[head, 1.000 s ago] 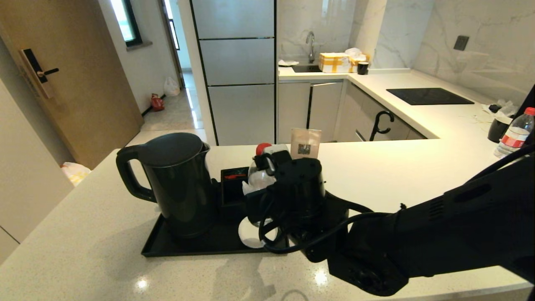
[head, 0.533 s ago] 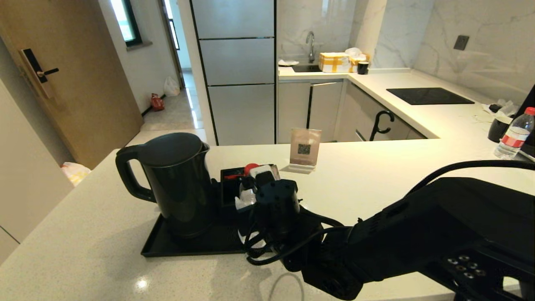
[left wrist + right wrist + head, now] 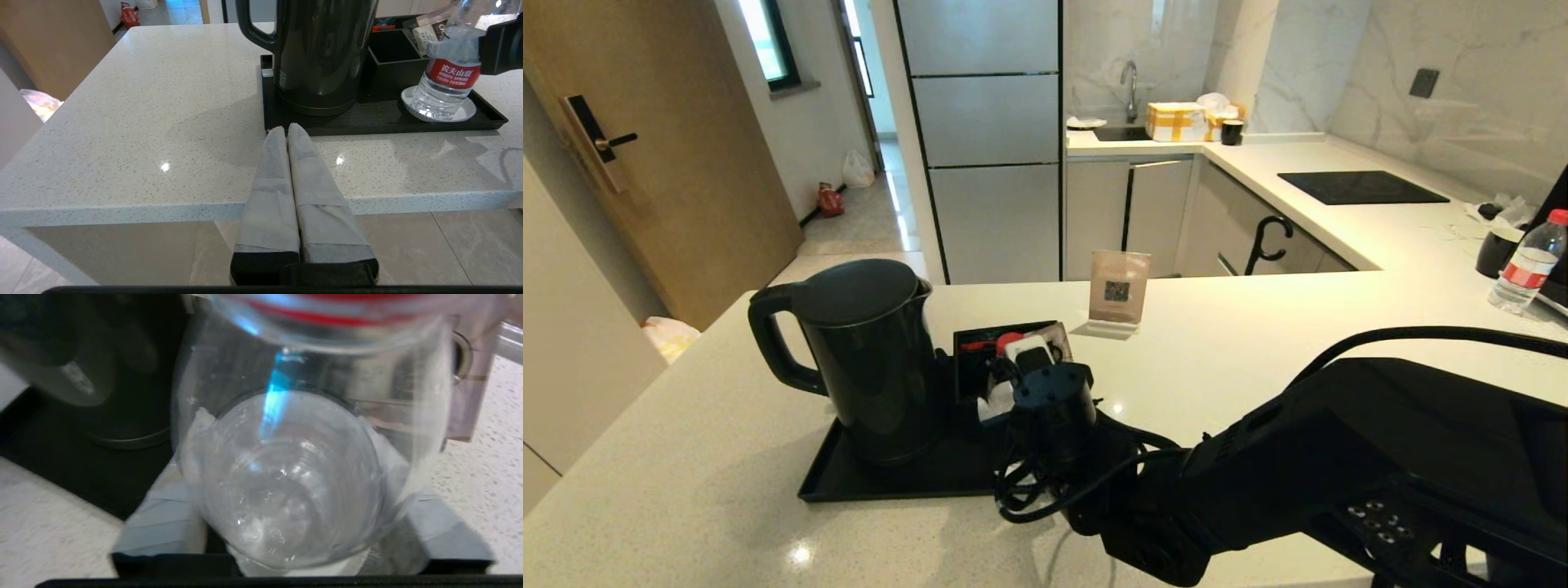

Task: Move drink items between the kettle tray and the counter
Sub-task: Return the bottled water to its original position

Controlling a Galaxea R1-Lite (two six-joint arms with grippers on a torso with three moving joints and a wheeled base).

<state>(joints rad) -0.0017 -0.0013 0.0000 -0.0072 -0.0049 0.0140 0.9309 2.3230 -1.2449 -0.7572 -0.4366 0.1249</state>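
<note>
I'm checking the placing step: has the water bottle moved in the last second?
Yes. The water bottle, held by the right gripper, has sunk beside the kettle, now reaching the white coaster on the tray.

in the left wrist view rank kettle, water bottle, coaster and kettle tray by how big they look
1. kettle tray, widest.
2. kettle, its top cut off by the frame.
3. water bottle, held by the right gripper.
4. coaster, though partly covered by the bottle.

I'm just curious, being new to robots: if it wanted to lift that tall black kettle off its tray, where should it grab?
Probably the loop handle: it juts from the kettle toward the robot's left over open counter, so approach from there. The kettle's body looks too wide.
</note>
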